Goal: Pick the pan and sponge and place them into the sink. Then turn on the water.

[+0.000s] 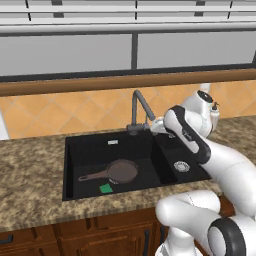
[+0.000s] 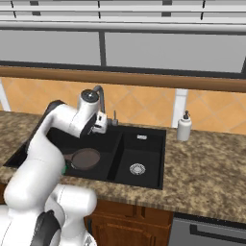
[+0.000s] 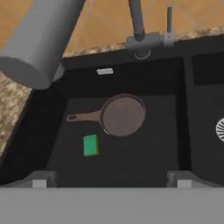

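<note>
The arm (image 1: 200, 145) rises from the base, bends at the elbow and reaches forward over the sink (image 1: 70, 170), its wrist ending above the divider between the two basins, just in front of the faucet (image 1: 137, 107). In the right base view the hand (image 2: 98, 122) hangs beside the faucet's neck, above the large basin. The gripper (image 3: 111, 181) looks down into that basin; its jaws stand wide apart with nothing between them, each fingertip (image 3: 39, 180) near one side of the hand view.

The pan (image 1: 121, 171) lies flat on the floor of the large basin, about at its middle, with its handle pointing toward the basin's left wall. The sponge (image 1: 105, 188) lies green side up near the basin's front edge, just beside the pan's handle and apart from it.

A white soap dispenser (image 2: 184, 127) stands on the tabletop (image 2: 206, 168) to the right of the sink's right rear corner.
</note>
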